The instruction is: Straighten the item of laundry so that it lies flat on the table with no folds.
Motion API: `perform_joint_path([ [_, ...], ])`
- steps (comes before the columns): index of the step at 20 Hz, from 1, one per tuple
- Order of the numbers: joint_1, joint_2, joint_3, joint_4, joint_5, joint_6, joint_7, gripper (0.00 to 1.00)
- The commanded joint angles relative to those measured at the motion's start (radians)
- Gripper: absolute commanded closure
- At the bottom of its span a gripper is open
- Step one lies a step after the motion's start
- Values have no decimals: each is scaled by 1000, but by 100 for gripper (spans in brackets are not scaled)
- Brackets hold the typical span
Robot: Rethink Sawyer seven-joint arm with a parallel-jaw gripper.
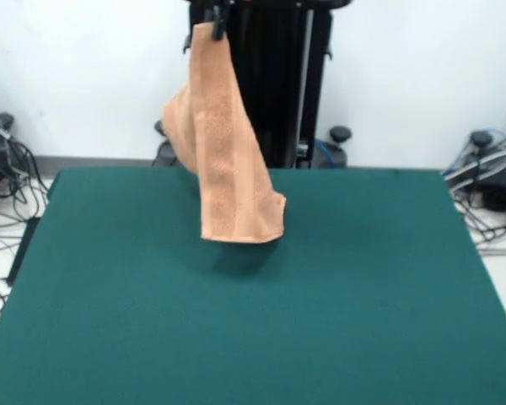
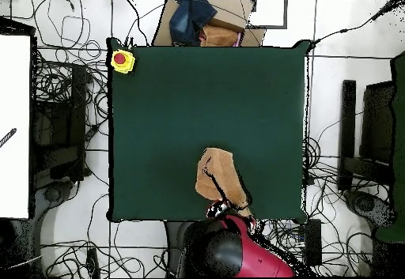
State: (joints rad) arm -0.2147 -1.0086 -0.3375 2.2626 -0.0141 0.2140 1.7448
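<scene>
Above the desk's far edge in the front view, the gripper [image 1: 217,24] shows only as dark tips at the top of the picture, pinching the upper end of the towel [image 1: 228,160]. That towel hangs down from this pinch in a long twisted fold, narrow at the top and wider toward the bottom. Its lower end is cut off square and seems to float just over the desk [image 1: 363,321], with a dark shadow on the green top right below it; whether the cloth touches the surface cannot be told. One rounded fold bulges out to the side about halfway up.

From overhead, the towel [image 2: 217,173] appears as a small tan shape close to the desk's [image 2: 158,118] edge on the robot's side, somewhat right of that edge's middle. The red and black arm [image 2: 237,252] sits just beyond that edge, and the gripper [image 2: 218,208] is at the towel's end nearest the arm.

A yellow box with a red button [image 2: 122,60] rests on the corner of the desk farthest from the robot, at the upper left in the overhead view. Cables lie on the floor around the desk.
</scene>
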Motion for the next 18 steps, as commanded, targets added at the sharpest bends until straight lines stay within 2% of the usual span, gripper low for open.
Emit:
perform_joint_path([
  [1, -58, -68, -76, 74, -190, 113, -30, 100],
  [6, -154, -136, -56, 17, -267, 211, -106, 100],
  [12, -295, -159, 45, -49, -325, 271, -180, 100],
  [14, -310, -168, 55, -41, -338, 292, -166, 100],
  [18, -296, -246, 25, -25, -360, 350, -151, 100],
])
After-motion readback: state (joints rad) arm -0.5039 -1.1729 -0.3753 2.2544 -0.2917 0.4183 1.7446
